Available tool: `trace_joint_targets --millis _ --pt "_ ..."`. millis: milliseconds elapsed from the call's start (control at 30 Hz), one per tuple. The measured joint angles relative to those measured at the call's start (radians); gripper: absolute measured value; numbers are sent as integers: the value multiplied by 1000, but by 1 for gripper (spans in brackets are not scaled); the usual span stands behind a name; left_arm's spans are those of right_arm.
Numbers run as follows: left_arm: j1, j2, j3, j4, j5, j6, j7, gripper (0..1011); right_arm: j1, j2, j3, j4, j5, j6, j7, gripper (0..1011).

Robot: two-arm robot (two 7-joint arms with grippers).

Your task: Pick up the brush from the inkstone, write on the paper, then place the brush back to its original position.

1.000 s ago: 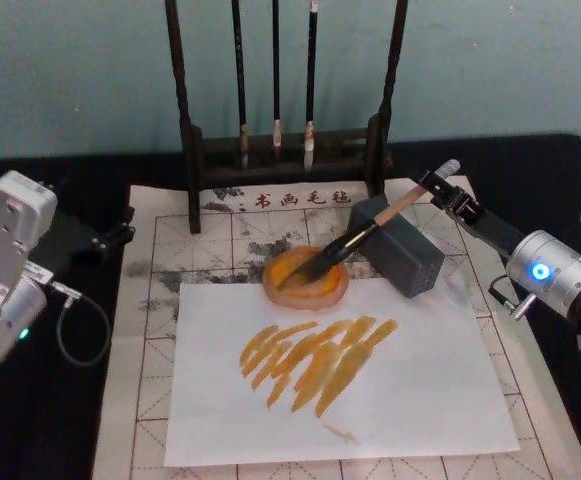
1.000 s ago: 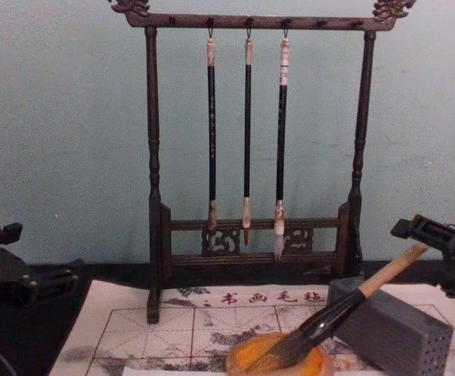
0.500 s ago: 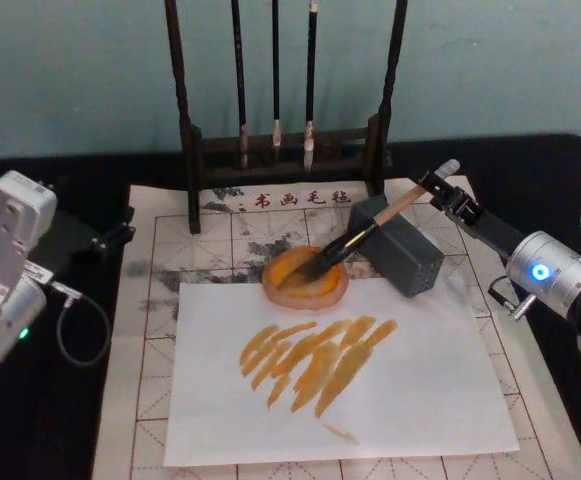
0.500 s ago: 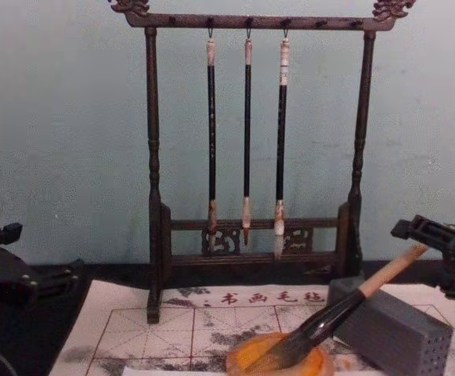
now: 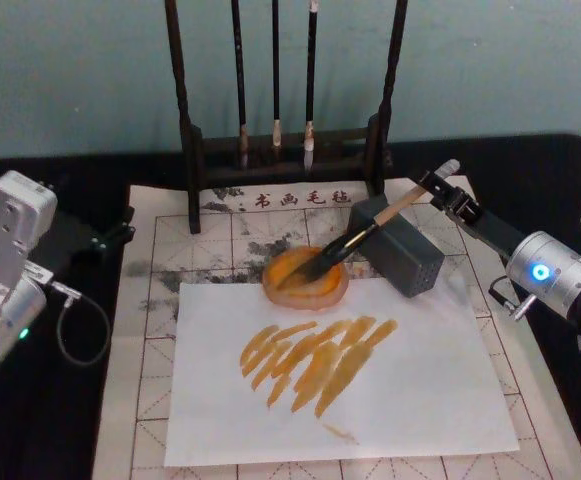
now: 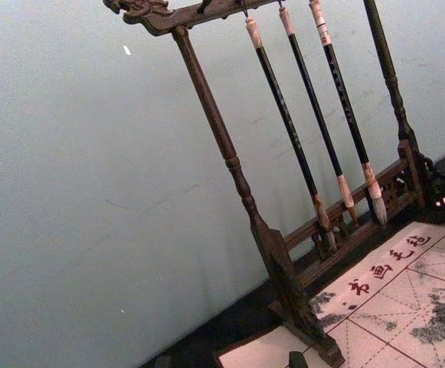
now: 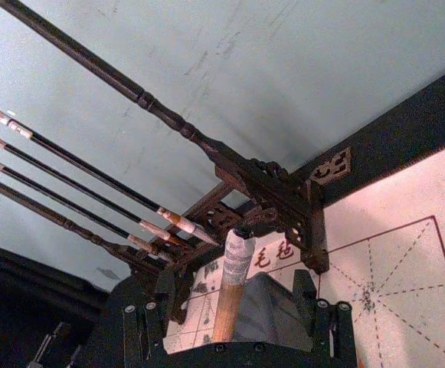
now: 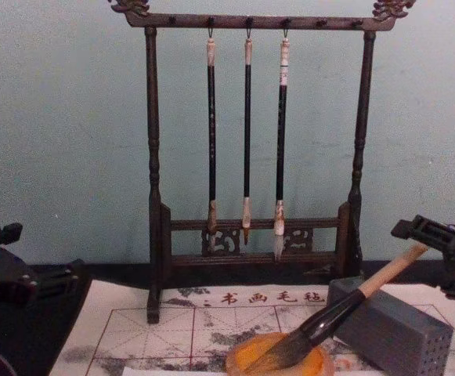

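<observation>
Brush (image 5: 355, 242) resting in the inkstone (image 5: 282, 292), right tool (image 5: 442, 190) at its handle end.
The tip lies in the dish on the gridded paper (image 5: 160, 255) and the handle leans across the grey block (image 5: 415, 262). The right tool's jaws stand apart on either side of the handle. The left tool (image 5: 110, 238) is parked far left.

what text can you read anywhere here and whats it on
"书画毛毡" in red, along the far edge of the paper, just in front of the brush rack.
Orange strokes on the white sheet: brush marks, not characters.
Any marking on the hanging brushes: too small to read.
</observation>
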Motion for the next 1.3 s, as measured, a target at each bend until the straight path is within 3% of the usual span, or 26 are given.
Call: trace_joint_targets --millis 933,1300 --pt "0 0 0 0 0 0 0 1001 0 0 0 -1 -2 -1 0 994" --pt "0 0 0 0 0 0 0 1001 0 0 0 -1 -2 -1 0 742"
